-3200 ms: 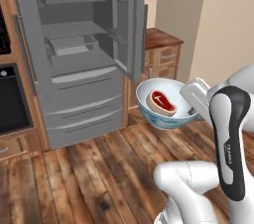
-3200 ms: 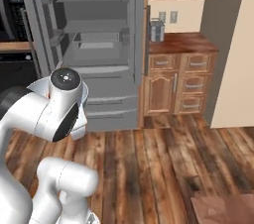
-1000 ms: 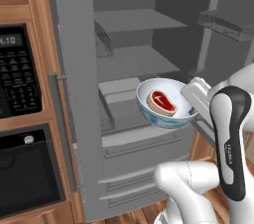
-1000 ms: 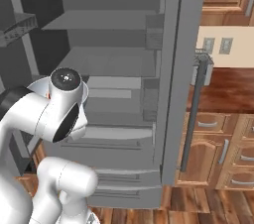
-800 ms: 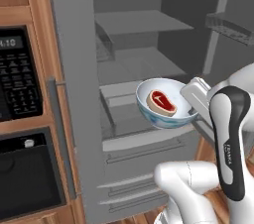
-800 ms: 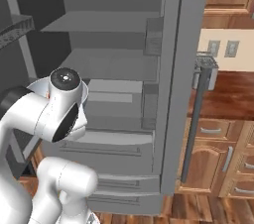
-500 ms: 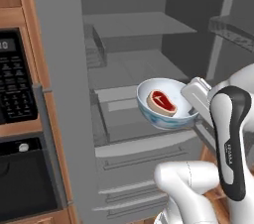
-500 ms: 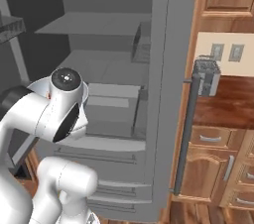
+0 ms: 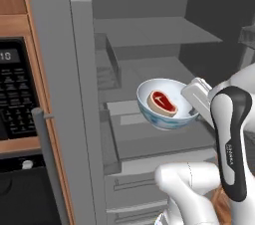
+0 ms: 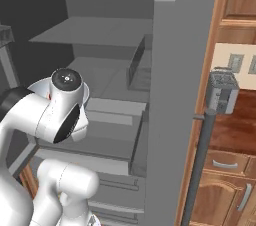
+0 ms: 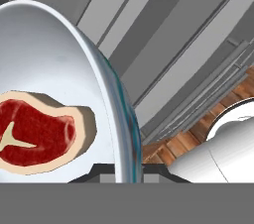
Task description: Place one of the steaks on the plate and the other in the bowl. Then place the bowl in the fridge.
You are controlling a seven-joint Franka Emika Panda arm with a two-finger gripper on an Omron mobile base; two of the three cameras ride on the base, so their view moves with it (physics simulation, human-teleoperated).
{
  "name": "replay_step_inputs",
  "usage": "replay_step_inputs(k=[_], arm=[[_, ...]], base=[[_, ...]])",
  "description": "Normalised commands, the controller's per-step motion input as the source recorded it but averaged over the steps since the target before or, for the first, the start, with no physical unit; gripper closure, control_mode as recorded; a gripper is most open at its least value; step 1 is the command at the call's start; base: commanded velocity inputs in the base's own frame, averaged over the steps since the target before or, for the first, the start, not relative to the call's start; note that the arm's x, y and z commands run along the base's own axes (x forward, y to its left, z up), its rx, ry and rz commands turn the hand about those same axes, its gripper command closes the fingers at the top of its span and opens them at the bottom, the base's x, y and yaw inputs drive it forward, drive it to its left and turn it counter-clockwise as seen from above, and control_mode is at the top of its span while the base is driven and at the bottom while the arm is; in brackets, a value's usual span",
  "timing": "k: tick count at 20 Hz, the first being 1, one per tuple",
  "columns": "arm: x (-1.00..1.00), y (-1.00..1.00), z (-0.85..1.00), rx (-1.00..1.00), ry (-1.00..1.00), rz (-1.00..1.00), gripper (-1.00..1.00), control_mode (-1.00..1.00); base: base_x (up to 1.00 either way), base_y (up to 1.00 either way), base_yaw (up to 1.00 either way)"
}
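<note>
I am holding the bowl [image 9: 167, 104] by its rim, gripper [image 11: 121, 171] pinching the wall, a steak [image 9: 162, 102] inside; at frame centre it is hanging before the open fridge [image 9: 149, 35], whose shelf [image 9: 154, 139] is lying just beyond and below

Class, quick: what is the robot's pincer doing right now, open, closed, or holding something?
Pincer: closed on the rim of the bowl, which carries a steak in front of the open fridge.
</note>
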Motion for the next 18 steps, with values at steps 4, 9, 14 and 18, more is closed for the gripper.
replay_step_inputs(k=[4, 9, 14, 18], arm=[[0.0, 0.0, 0.0, 0.0, 0.0, 0.0, 1.0, 1.0], [0.0, 0.0, 0.0, 0.0, 0.0, 0.0, 1.0, 1.0], [0.0, 0.0, 0.0, 0.0, 0.0, 0.0, 1.0, 1.0], [0.0, -0.01, 0.0, 0.0, 0.0, 0.08, 1.0, -1.0]], base=[[0.43, -0.14, 0.16], [0.27, -0.14, 0.19], [0.0, -0.13, 0.19], [0.0, -0.02, 0.04]])
